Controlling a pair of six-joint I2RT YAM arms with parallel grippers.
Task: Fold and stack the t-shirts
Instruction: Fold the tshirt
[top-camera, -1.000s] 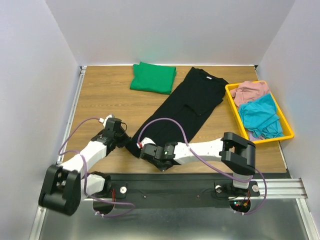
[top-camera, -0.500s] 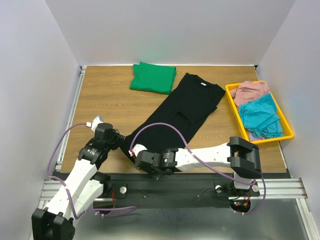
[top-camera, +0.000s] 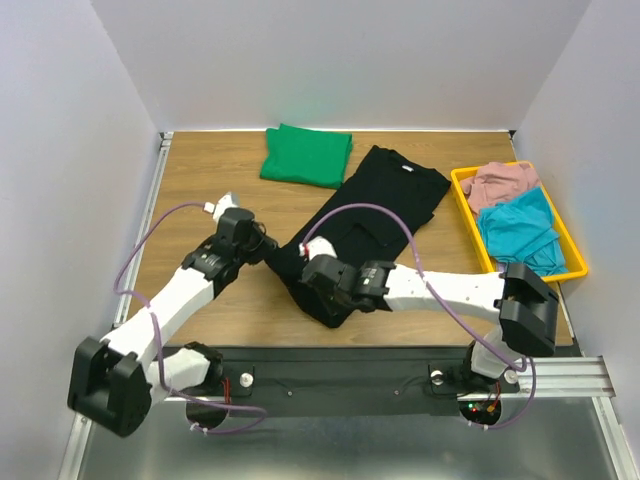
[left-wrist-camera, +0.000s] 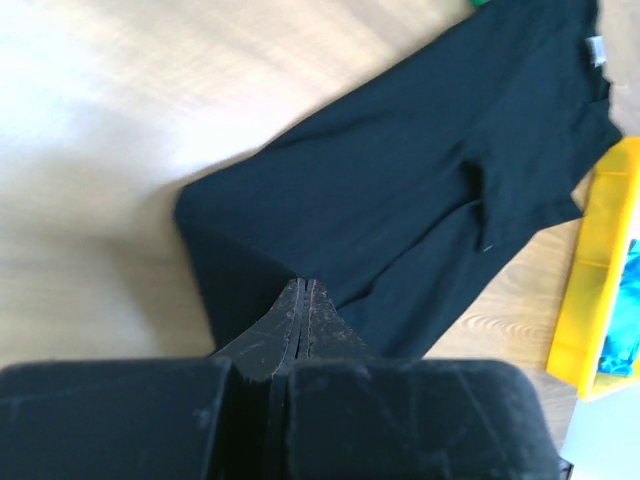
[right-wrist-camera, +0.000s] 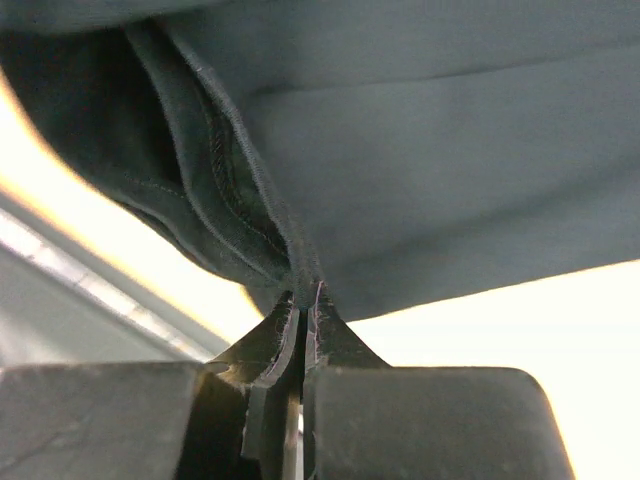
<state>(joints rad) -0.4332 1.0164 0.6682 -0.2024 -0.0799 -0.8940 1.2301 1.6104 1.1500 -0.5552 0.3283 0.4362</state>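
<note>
Cloth is pinched by both arms: the left end effector (left-wrist-camera: 303, 290) and right end effector (right-wrist-camera: 303, 297) are each clamped on the near hem of the black t-shirt (top-camera: 385, 205), which lies diagonally across the table (top-camera: 200, 180). Its white neck tag (left-wrist-camera: 597, 50) is too small to read. The green t-shirt (top-camera: 306, 155) lies folded at the far edge.

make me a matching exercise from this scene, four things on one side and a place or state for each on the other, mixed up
Things:
1. green shirt
2. black shirt
3. bin
4. right hand

Places or states:
a. on the right, holds clothes
b. shut on the black shirt
c. folded, at the back
d. stretched out in the middle

Pairs: 1-c, 2-d, 3-a, 4-b
</note>
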